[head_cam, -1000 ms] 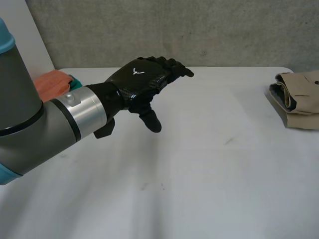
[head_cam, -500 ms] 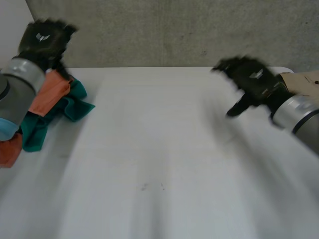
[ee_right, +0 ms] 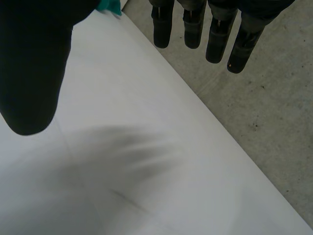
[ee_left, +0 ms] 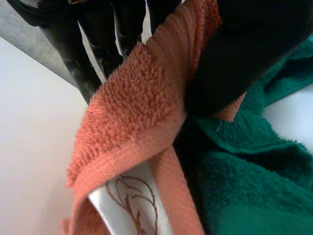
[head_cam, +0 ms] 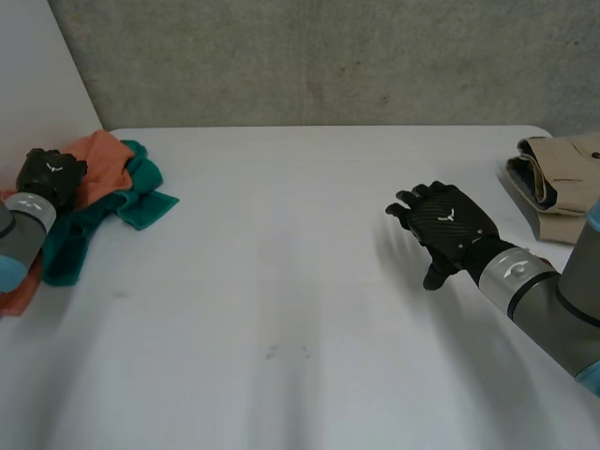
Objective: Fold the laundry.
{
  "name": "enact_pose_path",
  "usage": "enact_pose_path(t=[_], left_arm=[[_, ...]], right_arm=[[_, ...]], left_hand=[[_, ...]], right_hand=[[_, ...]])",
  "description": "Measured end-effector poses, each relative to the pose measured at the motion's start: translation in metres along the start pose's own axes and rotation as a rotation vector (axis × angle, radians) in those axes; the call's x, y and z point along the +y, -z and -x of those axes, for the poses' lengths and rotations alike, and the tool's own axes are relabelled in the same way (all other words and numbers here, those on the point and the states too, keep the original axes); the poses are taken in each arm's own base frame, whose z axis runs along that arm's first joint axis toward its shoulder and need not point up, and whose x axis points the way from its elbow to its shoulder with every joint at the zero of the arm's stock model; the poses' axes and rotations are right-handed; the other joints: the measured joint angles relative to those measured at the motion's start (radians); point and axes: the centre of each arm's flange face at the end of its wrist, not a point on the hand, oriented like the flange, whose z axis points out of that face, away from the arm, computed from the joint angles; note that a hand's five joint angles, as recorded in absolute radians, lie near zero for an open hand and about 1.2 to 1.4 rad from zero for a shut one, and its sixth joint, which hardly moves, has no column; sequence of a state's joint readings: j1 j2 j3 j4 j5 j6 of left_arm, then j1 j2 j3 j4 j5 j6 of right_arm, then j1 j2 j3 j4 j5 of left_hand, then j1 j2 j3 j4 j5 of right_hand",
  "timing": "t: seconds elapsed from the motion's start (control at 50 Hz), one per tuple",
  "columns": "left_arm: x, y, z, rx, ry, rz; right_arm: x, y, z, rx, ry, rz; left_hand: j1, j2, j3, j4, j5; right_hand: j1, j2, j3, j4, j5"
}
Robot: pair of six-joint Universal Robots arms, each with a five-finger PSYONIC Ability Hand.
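A crumpled orange towel lies on a green towel at the table's far left edge. My left hand rests on that pile. In the left wrist view its thumb and fingers pinch a fold of the orange towel. A white label hangs from the fold, and the green towel lies beside it. My right hand hovers over the table's right half, palm down. Its fingers are straight with nothing between them and the thumb.
A folded beige garment sits at the table's far right edge, just beyond my right arm. The white table stretches between the two hands. A grey wall runs along its back edge.
My left arm swung from the table's middle to the far left, came down on the pile and closed on the orange towel. My right hand came in and settled lower.
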State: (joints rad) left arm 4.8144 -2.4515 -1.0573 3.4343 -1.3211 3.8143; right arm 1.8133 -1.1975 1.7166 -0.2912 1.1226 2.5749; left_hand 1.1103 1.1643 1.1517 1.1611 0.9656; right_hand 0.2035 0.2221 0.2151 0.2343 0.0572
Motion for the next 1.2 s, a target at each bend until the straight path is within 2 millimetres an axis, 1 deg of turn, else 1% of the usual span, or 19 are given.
enact_pose_path(t=[0.08,0.12,0.16,0.2,0.22,0.3,0.36,0.48,0.58,0.64,0.72,0.74,0.82,0.84,0.86,0.92,0.98,1.08,1.2], left_arm=[[-0.012,0.000,-0.002,-0.016,0.007,-0.040],[-0.039,0.005,0.001,-0.047,0.027,-0.104],[-0.046,0.006,0.003,-0.057,0.032,-0.120],[-0.098,0.019,0.021,-0.127,0.073,-0.240],[-0.098,0.019,0.021,-0.127,0.073,-0.240],[-0.162,0.042,0.051,-0.205,0.109,-0.396],[-0.192,0.055,0.066,-0.238,0.113,-0.472],[-0.206,0.059,0.079,-0.256,0.106,-0.509],[-0.208,0.060,0.072,-0.229,0.119,-0.495],[-0.218,0.065,0.061,-0.196,0.152,-0.507],[-0.257,0.088,0.044,-0.130,0.246,-0.600],[-0.282,0.106,0.036,-0.085,0.310,-0.663],[-0.332,0.151,0.013,0.057,0.485,-0.790],[-0.332,0.151,0.013,0.057,0.485,-0.790],[-0.347,0.169,-0.001,0.139,0.570,-0.825],[-0.360,0.190,-0.035,0.292,0.690,-0.830],[-0.357,0.200,-0.080,0.438,0.764,-0.769],[-0.326,0.198,-0.146,0.580,0.760,-0.592],[-0.292,0.194,-0.180,0.623,0.668,-0.441]], right_arm=[[0.001,0.000,-0.001,0.004,-0.001,0.001],[0.002,-0.001,-0.002,0.009,-0.001,0.001],[0.002,-0.001,-0.003,0.010,-0.001,0.001],[0.001,-0.001,-0.004,0.014,0.000,0.001],[0.001,-0.001,-0.004,0.014,0.000,0.001],[0.001,0.000,-0.004,0.015,0.000,0.002],[0.002,0.000,-0.003,0.013,-0.001,0.004],[0.004,0.001,-0.002,0.007,-0.005,0.009],[0.003,0.001,-0.003,0.011,-0.002,0.006],[0.002,0.000,-0.005,0.018,0.000,0.002],[0.000,-0.001,-0.009,0.040,0.003,-0.001],[-0.001,-0.001,-0.011,0.059,0.003,0.002],[-0.001,-0.002,-0.018,0.113,-0.003,0.019],[-0.001,-0.002,-0.018,0.113,-0.003,0.019],[-0.002,-0.002,-0.022,0.149,-0.011,0.028],[-0.004,-0.002,-0.028,0.192,-0.026,0.034],[-0.005,-0.001,-0.033,0.222,-0.040,0.036],[-0.007,-0.001,-0.036,0.239,-0.058,0.032],[-0.006,-0.001,-0.042,0.255,-0.073,0.029]], left_hand=[[0.000,0.027,0.031,0.032,0.015],[0.000,0.028,0.031,0.035,0.015],[0.000,0.028,0.031,0.035,0.015],[0.000,0.028,0.033,0.035,0.015],[0.000,0.028,0.033,0.035,0.015],[0.000,0.029,0.036,0.035,0.015],[0.000,0.030,0.036,0.035,0.015],[0.000,0.030,0.037,0.036,0.015],[0.001,0.032,0.040,0.039,0.015],[0.001,0.033,0.040,0.039,0.015],[0.011,0.034,0.042,0.040,0.015],[0.010,0.034,0.042,0.040,0.015],[0.011,0.034,0.042,0.040,0.015],[0.011,0.034,0.042,0.040,0.015],[0.011,0.034,0.042,0.040,0.015],[0.011,0.034,0.042,0.040,0.015],[-0.079,-0.095,-0.083,-0.091,-0.084],[-0.825,-0.791,-0.768,-0.791,-0.769],[-0.919,-0.948,-0.929,-0.949,-0.921]], right_hand=[[0.000,0.000,0.000,0.000,0.000],[0.000,0.000,0.000,0.000,0.000],[0.000,0.000,0.000,0.000,0.000],[0.000,0.000,0.000,0.000,0.000],[0.000,0.000,0.000,0.000,0.000],[0.000,0.000,0.000,0.000,0.000],[0.000,0.000,0.000,0.000,0.000],[0.000,0.000,0.000,0.000,0.000],[0.000,0.000,0.000,0.000,0.000],[0.000,0.000,0.000,0.000,0.000],[0.000,0.000,0.000,0.000,0.000],[0.000,0.000,0.000,0.000,0.000],[0.000,0.000,0.000,0.000,0.000],[0.000,0.000,0.000,0.000,0.000],[0.000,0.000,0.000,0.000,0.000],[0.000,0.000,0.000,0.000,0.000],[0.000,0.000,0.000,0.000,0.000],[0.000,0.000,0.000,0.000,0.000],[0.000,0.000,0.000,0.000,0.000]])
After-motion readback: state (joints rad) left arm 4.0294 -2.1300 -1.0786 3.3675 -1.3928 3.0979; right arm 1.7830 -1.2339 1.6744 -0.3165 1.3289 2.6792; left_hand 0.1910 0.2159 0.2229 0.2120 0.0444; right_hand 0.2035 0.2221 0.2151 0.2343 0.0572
